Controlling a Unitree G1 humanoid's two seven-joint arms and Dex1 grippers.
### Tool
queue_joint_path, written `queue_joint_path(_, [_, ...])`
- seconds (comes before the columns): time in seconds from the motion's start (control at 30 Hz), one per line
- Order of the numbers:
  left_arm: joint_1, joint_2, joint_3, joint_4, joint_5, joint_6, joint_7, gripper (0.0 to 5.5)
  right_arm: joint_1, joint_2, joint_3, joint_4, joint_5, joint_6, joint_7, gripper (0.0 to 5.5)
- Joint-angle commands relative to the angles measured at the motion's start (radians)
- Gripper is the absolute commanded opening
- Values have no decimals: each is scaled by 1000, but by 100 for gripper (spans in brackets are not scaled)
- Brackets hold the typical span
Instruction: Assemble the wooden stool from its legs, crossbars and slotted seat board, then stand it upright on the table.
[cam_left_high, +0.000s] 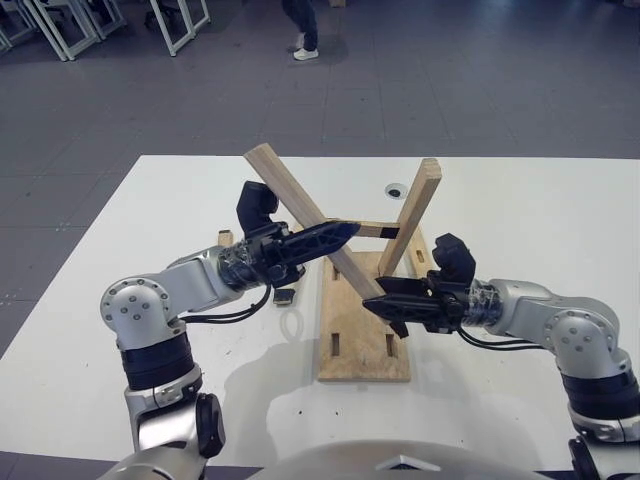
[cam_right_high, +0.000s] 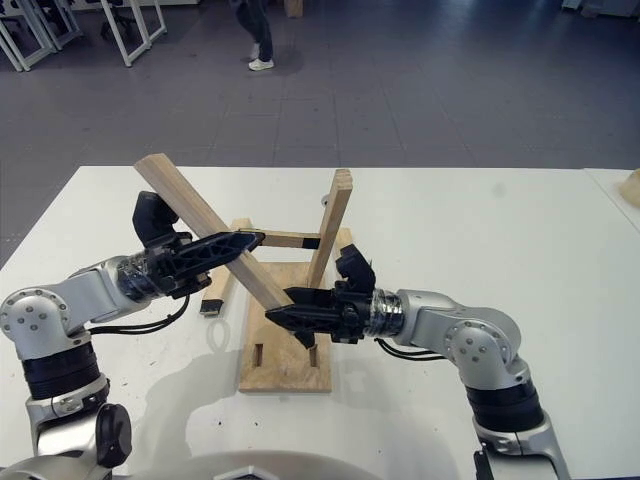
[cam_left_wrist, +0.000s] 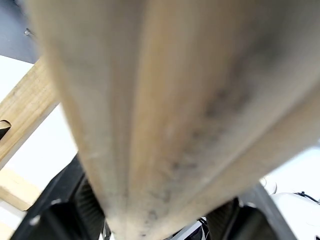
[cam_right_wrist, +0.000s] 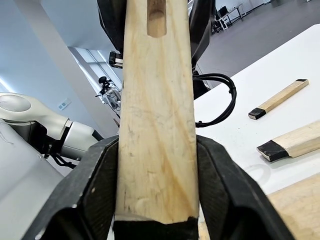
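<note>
The slotted seat board (cam_left_high: 365, 352) lies flat on the white table (cam_left_high: 520, 220). One wooden leg (cam_left_high: 412, 212) stands tilted in it. A second leg (cam_left_high: 290, 190) is held in the air above the board, slanting down from the upper left. A short crossbar (cam_left_high: 372, 229) with a black end runs between the two legs. My left gripper (cam_left_high: 345, 230) is shut on the slanting leg at its middle; that leg crosses the left wrist view close up. My right gripper (cam_left_high: 372, 303) is shut on the same leg near its black-tipped lower end, with its fingers (cam_right_wrist: 97, 192) on either side of the wood.
Two loose black-tipped wooden bars (cam_right_wrist: 278, 99) (cam_right_wrist: 290, 142) lie on the table left of the board, beside a small white cord loop (cam_left_high: 292, 324). A round hole (cam_left_high: 396, 188) sits in the table behind the legs. The table's right half has free room.
</note>
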Motion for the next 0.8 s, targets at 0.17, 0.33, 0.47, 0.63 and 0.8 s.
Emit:
queue_joint_path(0.17, [43,67,-18,22,-56,-100,8,210,22,-149,-121,-6,-43,5,45,378])
queue_joint_path(0.33, [62,146,11,13,-85,-150,-1,206,147,-184,-170,-84,-227,-26,-166,378])
queue_joint_path(0.47, [84,198,41,-11,-93,-195,7,205,227,-44,-121,-216,-384,62,-572,378])
queue_joint_path(0.63, [121,215,26,-60,-56,-255,4,205,279,36,5,-465,-416,250,-789,378])
queue_joint_path(0.8, [119,216,-7,-76,88,-336,-18,205,290,-12,58,-502,-456,306,-778,378])
